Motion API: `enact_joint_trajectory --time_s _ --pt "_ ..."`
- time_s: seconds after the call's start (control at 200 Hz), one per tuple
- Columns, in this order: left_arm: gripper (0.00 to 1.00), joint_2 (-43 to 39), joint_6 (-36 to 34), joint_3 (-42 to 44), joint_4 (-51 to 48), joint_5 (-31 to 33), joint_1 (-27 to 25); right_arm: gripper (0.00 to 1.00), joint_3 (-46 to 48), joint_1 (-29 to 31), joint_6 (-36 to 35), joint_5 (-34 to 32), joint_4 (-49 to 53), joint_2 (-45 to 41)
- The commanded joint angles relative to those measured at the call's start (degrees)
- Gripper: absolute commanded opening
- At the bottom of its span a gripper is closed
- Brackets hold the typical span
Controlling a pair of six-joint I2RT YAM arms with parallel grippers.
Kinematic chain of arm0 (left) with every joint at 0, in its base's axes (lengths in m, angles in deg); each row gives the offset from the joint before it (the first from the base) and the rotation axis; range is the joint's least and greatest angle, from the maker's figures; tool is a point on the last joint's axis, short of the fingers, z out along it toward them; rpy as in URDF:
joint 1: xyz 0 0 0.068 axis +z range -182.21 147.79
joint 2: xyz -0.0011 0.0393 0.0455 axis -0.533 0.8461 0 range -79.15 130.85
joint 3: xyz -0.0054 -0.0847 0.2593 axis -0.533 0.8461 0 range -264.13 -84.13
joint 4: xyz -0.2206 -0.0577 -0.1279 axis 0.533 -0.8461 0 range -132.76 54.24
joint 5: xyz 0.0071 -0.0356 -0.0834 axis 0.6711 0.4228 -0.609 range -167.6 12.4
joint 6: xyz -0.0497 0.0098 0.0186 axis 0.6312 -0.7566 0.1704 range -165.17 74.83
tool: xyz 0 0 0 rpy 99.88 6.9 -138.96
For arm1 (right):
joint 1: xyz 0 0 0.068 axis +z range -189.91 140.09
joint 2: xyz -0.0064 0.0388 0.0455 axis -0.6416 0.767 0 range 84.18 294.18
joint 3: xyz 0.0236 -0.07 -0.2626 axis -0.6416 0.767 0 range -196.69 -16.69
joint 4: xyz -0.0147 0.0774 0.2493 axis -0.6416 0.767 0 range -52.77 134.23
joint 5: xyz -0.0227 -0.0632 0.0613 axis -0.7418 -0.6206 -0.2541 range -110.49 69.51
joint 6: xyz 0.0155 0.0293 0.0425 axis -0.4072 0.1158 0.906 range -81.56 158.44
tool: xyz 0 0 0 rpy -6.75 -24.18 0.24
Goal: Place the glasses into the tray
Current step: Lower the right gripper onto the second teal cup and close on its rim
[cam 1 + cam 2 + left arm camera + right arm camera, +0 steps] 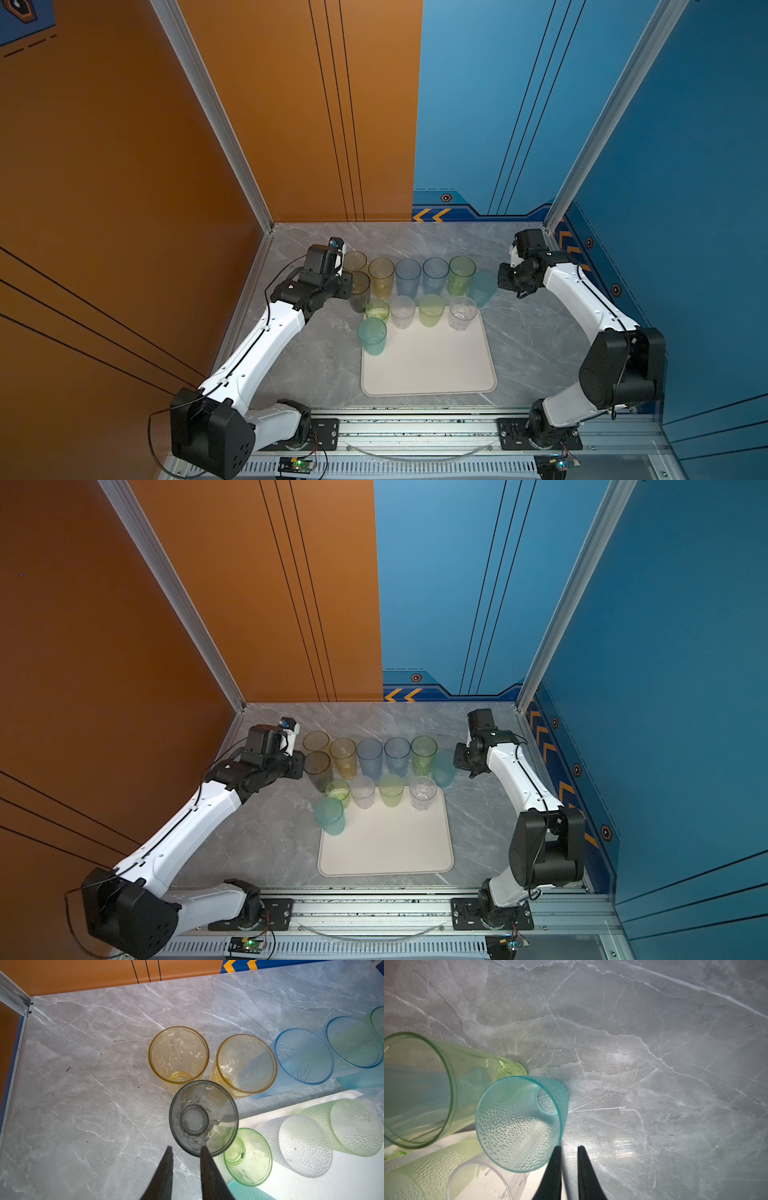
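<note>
Where the glasses stand: six glasses [408,274] sit in a row on the table [519,353] behind the tray [428,374], the smoky grey one in front of the row's left end; five more line the tray's far edge and left side.
Tray: cream-white, central on the table, its near part bare, likely kept free for the rest.
Left gripper [186,1148]: jaws partly parted, straddling the near rim of the smoky grey glass [203,1118], one tip over its mouth; not clamped.
Right gripper [568,1147]: jaws nearly together, bare table showing between, one tip at the rim of the teal glass [519,1124] at the row's end; a grip cannot be told.
Why so: each arm seems to take the row end nearest it; rim holds suit tumblers packed this tightly.
Surface: grey marbled tabletop, a few dark specks.
Room: orange wall [104,166] left, blue wall [685,166] right, aluminium posts [214,112], a rail [415,424] along the near edge.
</note>
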Motion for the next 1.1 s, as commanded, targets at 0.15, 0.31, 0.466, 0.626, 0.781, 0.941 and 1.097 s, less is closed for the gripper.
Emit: enact_joint_trajectory --time_s 0.15,0.31,0.466,0.626,0.781,0.941,1.097 --pt "0.25 0.14 -0.41 -0.42 -0.83 -0.10 0.58 0.15 -1.89 -0.39 -0.78 2.47 -0.88 1.95" --pt "0.25 0.09 -0.41 -0.45 -0.83 -0.19 0.65 0.15 -1.97 -0.47 -0.96 2.44 -0.84 2.85" --pt "0.25 0.09 -0.39 -0.46 -0.83 -0.27 0.63 0.14 -2.26 -0.53 -1.20 2.90 -1.14 3.96" --pt "0.25 0.07 -0.47 -0.48 -0.83 -0.28 0.67 0.14 -2.90 -0.52 -1.31 2.96 -1.26 5.04" --pt "0.25 0.01 -0.51 -0.56 -0.83 -0.28 0.62 0.14 -3.56 -0.58 -1.51 3.03 -1.17 6.36" --pt "0.25 0.10 -0.58 -0.58 -0.83 -0.36 0.72 0.12 -4.35 -0.69 -1.70 3.53 -1.21 7.88" --pt "0.25 0.10 -0.58 -0.73 -0.87 -0.45 0.79 0.10 -4.83 -0.65 -1.74 3.59 -1.20 8.73"
